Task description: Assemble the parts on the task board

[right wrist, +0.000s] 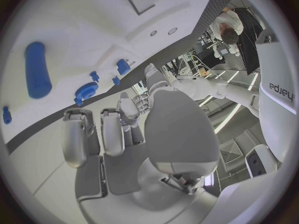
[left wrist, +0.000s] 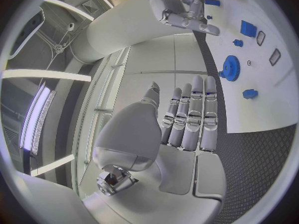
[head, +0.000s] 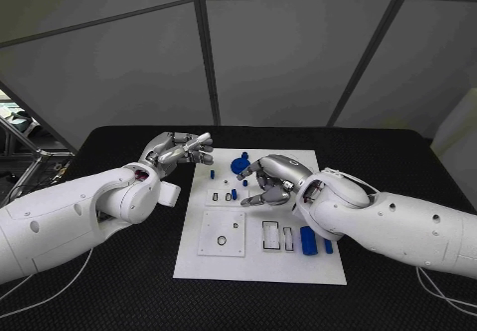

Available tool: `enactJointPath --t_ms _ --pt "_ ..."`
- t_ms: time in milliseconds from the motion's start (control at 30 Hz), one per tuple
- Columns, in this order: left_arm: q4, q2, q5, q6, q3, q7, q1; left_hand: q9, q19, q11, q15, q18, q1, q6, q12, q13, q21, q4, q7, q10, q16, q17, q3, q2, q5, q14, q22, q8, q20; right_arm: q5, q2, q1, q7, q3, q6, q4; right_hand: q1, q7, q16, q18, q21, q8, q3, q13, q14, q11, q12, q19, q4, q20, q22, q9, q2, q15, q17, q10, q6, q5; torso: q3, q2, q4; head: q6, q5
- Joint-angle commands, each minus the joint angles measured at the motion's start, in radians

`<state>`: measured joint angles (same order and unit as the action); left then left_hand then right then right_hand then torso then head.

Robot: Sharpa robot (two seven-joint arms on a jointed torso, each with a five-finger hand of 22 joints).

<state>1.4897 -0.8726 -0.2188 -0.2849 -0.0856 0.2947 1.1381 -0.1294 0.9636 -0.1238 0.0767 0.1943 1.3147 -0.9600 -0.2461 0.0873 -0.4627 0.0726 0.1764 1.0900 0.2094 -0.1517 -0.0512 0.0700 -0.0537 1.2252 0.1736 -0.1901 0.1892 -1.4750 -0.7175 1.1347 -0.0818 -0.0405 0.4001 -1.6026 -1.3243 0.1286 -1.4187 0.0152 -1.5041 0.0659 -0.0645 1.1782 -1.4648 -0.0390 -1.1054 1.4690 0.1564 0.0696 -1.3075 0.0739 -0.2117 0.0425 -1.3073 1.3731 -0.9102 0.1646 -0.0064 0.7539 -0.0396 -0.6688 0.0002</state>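
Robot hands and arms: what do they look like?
Each arm is smooth, rounded and glossy white, like a fat shell. The left robot hand and the right robot hand are shiny silver metal with jointed fingers. Thin white cables trail from the arms onto the black table. Dark lettering marks one white casing in the right wrist view.

Even, bright light; wrist views bend, perhaps blurred.

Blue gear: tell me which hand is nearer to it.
Right. The right hand hovers over the board just beside the gear; the left hand is off the board's far-left corner, farther away.
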Motion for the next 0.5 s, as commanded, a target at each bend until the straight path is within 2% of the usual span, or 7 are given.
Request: enactJointPath --t_ms 33,233,333,400,433,467,500 --pt "0.001 -0.004 -0.199 0.098 -0.001 -0.143 0.002 -0.002 0.025 0.011 -0.012 -0.009 0.001 -0.018 -0.005 0.002 -0.019 -0.006 -0.006 0.028 0.013 -0.018 -0.001 0.012 -0.005 0.032 0.008 -0.001 -0.011 0.133 -0.037 0.010 0.143 -0.013 0.044 -0.034 -0.031 -0.006 0.012 0.017 0.013 0.007 -0.009 -0.012 -0.043 0.002 0.013 0.023 0.002 0.005 -0.138 0.006 0.013 -0.005 0.005 -0.011 -0.011 0.003 0.0044 -0.010 0.0029 0.001 0.005" --pt "0.012 -0.011 -0.371 0.164 -0.009 -0.317 0.008 -0.031 0.159 0.061 -0.074 -0.010 -0.025 -0.078 -0.051 0.046 -0.126 0.008 -0.049 0.144 0.149 -0.131 -0.019 0.019 -0.006 0.209 0.062 -0.015 -0.070 0.305 -0.110 0.037 0.166 -0.033 0.012 -0.062 -0.062 -0.019 0.060 0.037 0.072 0.021 -0.030 -0.095 -0.026 0.015 0.110 -0.029 -0.018 -0.003 -0.054 0.017 0.047 0.005 0.064 -0.050 -0.063 0.012 0.0107 -0.023 0.0067 -0.001 0.014" --pt "0.008 -0.006 -0.414 0.231 -0.013 -0.449 0.025 -0.064 0.212 0.089 -0.104 -0.009 -0.018 -0.109 -0.093 0.100 -0.192 0.005 -0.073 0.192 0.254 -0.228 -0.017 0.031 -0.014 0.266 0.100 -0.035 -0.103 0.333 -0.135 0.049 0.150 -0.054 0.008 -0.061 -0.070 -0.022 0.073 0.040 0.082 0.021 -0.050 -0.104 -0.024 0.019 0.118 -0.034 -0.033 -0.009 -0.042 0.020 0.058 0.009 0.077 -0.047 -0.081 0.136 0.0144 -0.030 0.0097 -0.004 0.019" --pt "0.000 0.004 -0.440 0.269 -0.014 -0.528 0.041 -0.118 0.240 0.112 -0.120 -0.013 -0.030 -0.119 -0.154 0.191 -0.276 0.010 -0.096 0.210 0.583 -0.575 -0.030 0.028 -0.011 0.289 0.162 -0.059 -0.129 0.347 -0.151 0.054 0.139 -0.070 0.008 -0.057 -0.059 -0.023 0.077 0.040 0.086 0.017 -0.049 -0.105 -0.024 0.019 0.116 -0.036 -0.035 -0.009 -0.038 0.020 0.052 0.010 0.079 -0.042 -0.082 0.144 0.0175 -0.034 0.0115 -0.006 0.023" --pt "-0.006 0.011 -0.461 0.286 -0.015 -0.565 0.050 -0.149 0.267 0.127 -0.123 -0.026 -0.041 -0.127 -0.193 0.244 -0.364 0.015 -0.096 0.217 0.757 -0.758 -0.042 0.019 -0.008 0.297 0.268 -0.077 -0.137 0.356 -0.159 0.056 0.133 -0.076 0.009 -0.053 -0.055 -0.023 0.077 0.040 0.086 0.016 -0.049 -0.104 -0.025 0.019 0.114 -0.035 -0.035 -0.010 -0.038 0.020 0.051 0.010 0.079 -0.040 -0.083 0.144 0.0194 -0.037 0.0117 -0.008 0.023" --pt "-0.011 0.017 -0.480 0.299 -0.015 -0.591 0.057 -0.175 0.286 0.125 -0.126 -0.036 -0.047 -0.126 -0.221 0.288 -0.435 0.021 -0.101 0.207 0.860 -0.868 -0.045 0.024 -0.008 0.294 0.359 -0.089 -0.143 0.363 -0.165 0.059 0.128 -0.080 0.011 -0.049 -0.053 -0.023 0.077 0.040 0.086 0.016 -0.048 -0.103 -0.025 0.020 0.113 -0.035 -0.035 -0.010 -0.038 0.020 0.051 0.010 0.079 -0.039 -0.084 0.144 0.0207 -0.040 0.0118 -0.011 0.025" --pt "-0.017 0.026 -0.504 0.314 -0.015 -0.620 0.066 -0.194 0.302 0.126 -0.131 -0.047 -0.058 -0.127 -0.314 0.395 -0.490 0.029 -0.105 0.224 0.931 -0.944 -0.051 0.025 -0.007 0.296 0.431 -0.100 -0.143 0.369 -0.169 0.062 0.122 -0.084 0.015 -0.041 -0.051 -0.023 0.076 0.040 0.085 0.015 -0.049 -0.102 -0.026 0.020 0.111 -0.034 -0.035 -0.010 -0.039 0.020 0.051 0.010 0.077 -0.037 -0.085 0.144 0.0218 -0.041 0.0122 -0.011 0.026"
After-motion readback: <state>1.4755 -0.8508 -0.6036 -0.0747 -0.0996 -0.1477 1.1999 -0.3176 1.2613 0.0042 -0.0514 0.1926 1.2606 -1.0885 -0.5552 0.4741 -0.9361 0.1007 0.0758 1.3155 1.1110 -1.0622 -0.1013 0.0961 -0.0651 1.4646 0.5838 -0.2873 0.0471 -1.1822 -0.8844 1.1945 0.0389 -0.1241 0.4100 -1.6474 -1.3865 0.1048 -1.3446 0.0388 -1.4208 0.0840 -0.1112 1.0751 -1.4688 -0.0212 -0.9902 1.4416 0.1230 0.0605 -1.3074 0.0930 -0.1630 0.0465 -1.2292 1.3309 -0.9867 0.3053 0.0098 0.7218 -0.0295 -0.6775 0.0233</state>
